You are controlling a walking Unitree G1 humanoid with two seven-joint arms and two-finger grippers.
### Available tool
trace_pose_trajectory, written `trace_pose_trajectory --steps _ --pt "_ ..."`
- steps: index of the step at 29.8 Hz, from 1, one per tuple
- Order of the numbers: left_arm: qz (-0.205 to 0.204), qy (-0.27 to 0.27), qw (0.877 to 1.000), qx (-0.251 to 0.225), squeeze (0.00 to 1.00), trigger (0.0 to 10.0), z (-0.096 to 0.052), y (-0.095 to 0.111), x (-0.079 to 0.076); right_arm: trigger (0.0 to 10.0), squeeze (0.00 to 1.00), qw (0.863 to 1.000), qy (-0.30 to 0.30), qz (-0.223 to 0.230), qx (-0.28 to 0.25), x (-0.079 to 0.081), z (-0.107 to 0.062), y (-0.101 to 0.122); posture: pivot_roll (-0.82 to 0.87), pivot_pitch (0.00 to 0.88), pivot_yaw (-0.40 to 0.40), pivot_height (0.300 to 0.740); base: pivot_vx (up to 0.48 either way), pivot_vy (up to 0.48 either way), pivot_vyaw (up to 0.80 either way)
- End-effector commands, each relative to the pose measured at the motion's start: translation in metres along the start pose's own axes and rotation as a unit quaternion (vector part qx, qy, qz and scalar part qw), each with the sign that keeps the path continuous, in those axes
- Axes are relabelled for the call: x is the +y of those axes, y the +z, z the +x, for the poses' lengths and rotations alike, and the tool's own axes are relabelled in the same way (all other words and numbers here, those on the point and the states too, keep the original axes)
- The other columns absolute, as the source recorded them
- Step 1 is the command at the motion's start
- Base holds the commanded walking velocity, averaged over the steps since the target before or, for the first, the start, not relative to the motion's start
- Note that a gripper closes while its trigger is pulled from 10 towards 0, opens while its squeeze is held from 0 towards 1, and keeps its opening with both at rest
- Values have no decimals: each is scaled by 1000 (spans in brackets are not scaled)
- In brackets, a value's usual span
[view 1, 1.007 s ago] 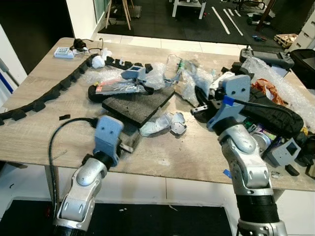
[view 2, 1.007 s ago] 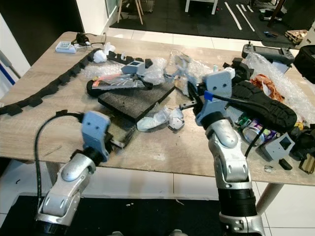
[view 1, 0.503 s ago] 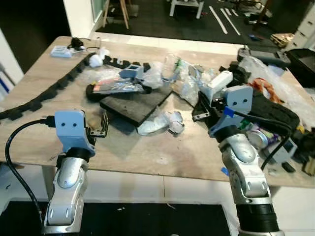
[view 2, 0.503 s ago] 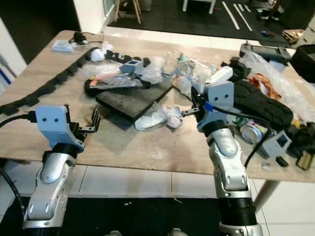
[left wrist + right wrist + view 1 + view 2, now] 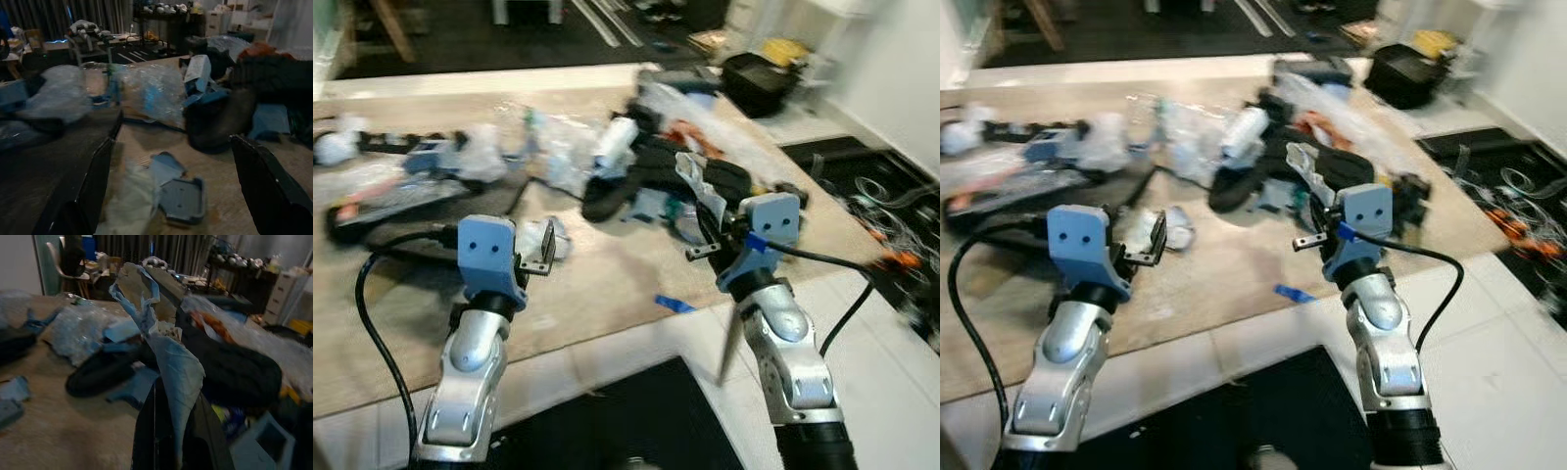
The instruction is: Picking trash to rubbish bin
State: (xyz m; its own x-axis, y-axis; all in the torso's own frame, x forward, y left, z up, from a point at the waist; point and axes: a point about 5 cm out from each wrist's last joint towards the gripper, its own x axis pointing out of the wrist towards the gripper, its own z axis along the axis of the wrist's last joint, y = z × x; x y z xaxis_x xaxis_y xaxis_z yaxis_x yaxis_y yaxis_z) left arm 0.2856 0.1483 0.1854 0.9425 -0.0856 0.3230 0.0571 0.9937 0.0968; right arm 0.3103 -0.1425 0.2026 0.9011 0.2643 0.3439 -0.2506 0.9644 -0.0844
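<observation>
crumpled wrapper [image 5: 168, 352] pinched in right gripper [image 5: 705, 250] | left gripper [image 5: 546, 257] spread, empty | cluttered wooden table [image 5: 607, 294]

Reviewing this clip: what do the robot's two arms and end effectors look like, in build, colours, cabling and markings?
Both arms are silver, rounded segments with black joints. Each wrist carries a light-blue boxy housing with two small dark dots. The left end effector and right end effector each have two long black fingers. A black cable loops from each blue housing. The right wrist bears a strip of blue tape.

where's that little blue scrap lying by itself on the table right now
The blue scrap lies on bare wood near the table's front edge, between the two arms and closer to the right gripper, which holds a crumpled wrapper above the table.
</observation>
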Motion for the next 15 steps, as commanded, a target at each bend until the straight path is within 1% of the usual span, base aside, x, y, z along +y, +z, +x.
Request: trace_pose_trajectory --steps 1,7,10,15 --pt "3 1 1000 0 0 10000 1 0 -1 10000 0 1000 -1 -4 2 -1 -1 -2 6 169 -67 740 0 0 -800" --pt "7 -4 1000 -1 0 10000 2 0 -3 10000 0 1000 2 -6 0 0 0 -2 9 168 -70 740 0 0 -800" --pt "10 -7 1000 4 0 10000 1 -2 -2 10000 0 1000 7 -13 6 1 0 -5 7 168 -69 740 0 0 -800" --pt "12 -10 1000 12 0 10000 0 -4 -2 10000 0 1000 3 -11 13 2 -2 -10 12 171 -67 740 0 0 -800"
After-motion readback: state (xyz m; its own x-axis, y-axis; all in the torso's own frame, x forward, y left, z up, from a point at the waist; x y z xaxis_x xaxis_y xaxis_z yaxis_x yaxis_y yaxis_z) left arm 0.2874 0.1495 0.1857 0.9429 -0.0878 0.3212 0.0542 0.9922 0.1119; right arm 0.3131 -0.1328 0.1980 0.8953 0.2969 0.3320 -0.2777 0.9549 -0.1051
